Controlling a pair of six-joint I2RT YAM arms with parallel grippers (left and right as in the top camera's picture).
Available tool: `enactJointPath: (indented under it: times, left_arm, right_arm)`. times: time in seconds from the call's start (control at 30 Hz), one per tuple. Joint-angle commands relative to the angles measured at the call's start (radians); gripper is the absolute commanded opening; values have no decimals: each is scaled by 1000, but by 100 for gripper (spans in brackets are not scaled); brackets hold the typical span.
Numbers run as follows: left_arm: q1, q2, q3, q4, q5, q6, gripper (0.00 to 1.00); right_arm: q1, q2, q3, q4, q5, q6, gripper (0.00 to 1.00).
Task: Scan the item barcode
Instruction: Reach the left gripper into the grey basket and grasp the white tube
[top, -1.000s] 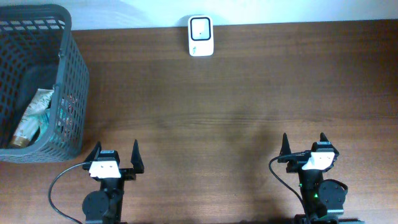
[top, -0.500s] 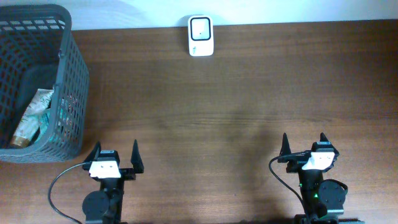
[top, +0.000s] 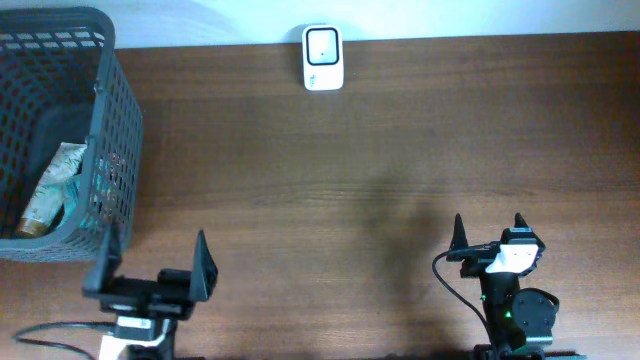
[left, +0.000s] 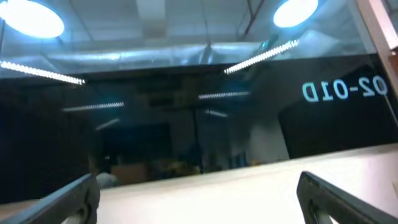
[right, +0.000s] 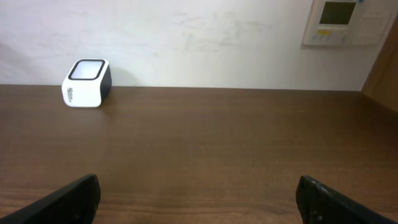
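From overhead, your left end effector (top: 153, 250) sat at the near edge of the table (top: 330, 170), its two fingers spread wide with nothing between them. The dark grey basket (top: 110, 120) stood at the table's left side, and the left finger appeared right at its near corner. The tube (top: 48, 195) lay inside the basket against its near wall. It was ahead of that end effector and to its left, with the mesh wall between them. Your right end effector (top: 489, 225) was at the near right, also spread apart and empty, well apart from the tube. The white barcode scanner (top: 323, 58) stood at the far edge, near the middle, well apart from both.

Through the left wrist camera you looked upward. It showed ceiling lights (left: 31, 18) and a dark window (left: 186, 124) with mirrored lettering. The fingers (left: 68, 199) stood far apart at the bottom corners. Neither the tube nor the basket showed there.

Through the right wrist camera the fingers (right: 336, 199) stood wide apart over bare table. The barcode scanner (right: 87, 83) was far ahead on the left against the wall (right: 205, 43), and a control panel (right: 342, 22) was mounted on the upper right.
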Motion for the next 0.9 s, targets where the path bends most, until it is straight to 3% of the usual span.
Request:
enactJointPath:
  times: [0.0,0.03,0.1,0.23,0.33,0.4,0.47,0.5,0.6,0.67,0.73,0.8,0.87]
  left_arm:
    - [-4,174,247,-13,33,81,99]
    - [-4,211,292,-26,39,113,99]
    - [-4,426,576,-255,37,215,99]
    - [-4,824,1106,-887,201,220,99]
    - [14,970,1261,-922,5,220,99]
    - [101,1121,1454,-1001,-138,153,99]
    - [259,1295,1700,-1194,-146,49,99]
    - [344,1393,1820,-1284,-81,43,99]
    - [449,1545,1933,-1460,64,43,99]
    - [494,1624,1931,-1537,-122,25,99]
    - [529,1683,1931,-1611,-145,13,99]
    - [549,1736,1930,-1667,-150,80,97]
    - [545,1780,1925,-1703,-244,105,93]
  right_arm:
    - [-6,-6,-8,-4,2,2,99]
    - [-6,-6,-8,-3,2,2,99]
    - [-6,-6,-8,-4,2,2,99]
    - [-6,-6,-8,-4,2,2,99]
    - [-6,-6,-8,-4,2,1,99]
    - [-6,-6,-8,-4,2,1,99]
    - [-6,-6,-8,-4,2,2,99]
    - [-6,-6,-8,-4,2,1,99]
    - [-6,-6,-8,-4,2,2,99]
    - [-6,-6,-8,-4,2,2,99]
    - [-6,-6,-8,-4,2,2,99]
    - [-6,-6,-8,-4,2,2,99]
    - [-6,-6,-8,-4,2,1,99]
